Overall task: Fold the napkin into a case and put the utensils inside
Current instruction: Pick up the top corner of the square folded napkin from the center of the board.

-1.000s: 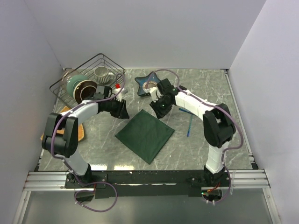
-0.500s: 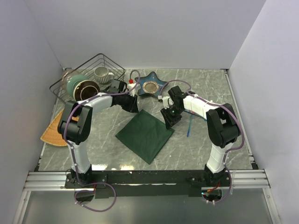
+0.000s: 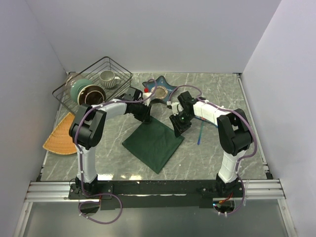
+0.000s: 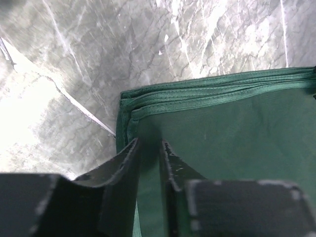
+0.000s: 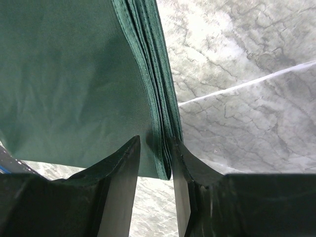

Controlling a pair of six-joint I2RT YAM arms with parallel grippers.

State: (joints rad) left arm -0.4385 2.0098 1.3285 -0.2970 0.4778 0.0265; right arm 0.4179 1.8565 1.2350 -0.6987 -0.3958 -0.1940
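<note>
At the left edge of the top view a fan-shaped orange-tan mat [image 3: 60, 138] lies on the marble table [image 3: 108, 153]. Just above it, in the upper left, a wire basket [image 3: 79, 74] holds a teal pot [image 3: 79, 89], a brown bowl [image 3: 91, 95] and a ribbed mug [image 3: 107, 78], crowded together.

The left gripper [image 3: 146, 117] [image 4: 148, 145] is down at the upper corner of the napkin [image 3: 153, 142] [image 4: 222, 133] [image 5: 69, 74]. Its fingers [image 4: 129, 158] are nearly together with green cloth showing in the gap; whether they pinch it cannot be told.

The napkin lies flat at frame centre, folded into a layered, near-square shape with stacked hems. It sits as a diamond, corners pointing up, down, left and right, about as wide as it is tall in the frame. Bare marble lies to its left and below it, down to the arm bases.

Above it, the star-shaped blue dish [image 3: 165, 85] sits near the far wall; what is in its centre is too small to tell.

The right gripper [image 3: 177, 127] [image 5: 154, 143] is at the napkin's right corner. Its fingers [image 5: 123, 168] straddle the layered edge, narrowly apart, one over cloth and one over marble; a firm grip cannot be confirmed.

Just right of it a slim blue utensil [image 3: 200, 133] lies nearly upright in the frame, with open marble beyond to the right wall.
</note>
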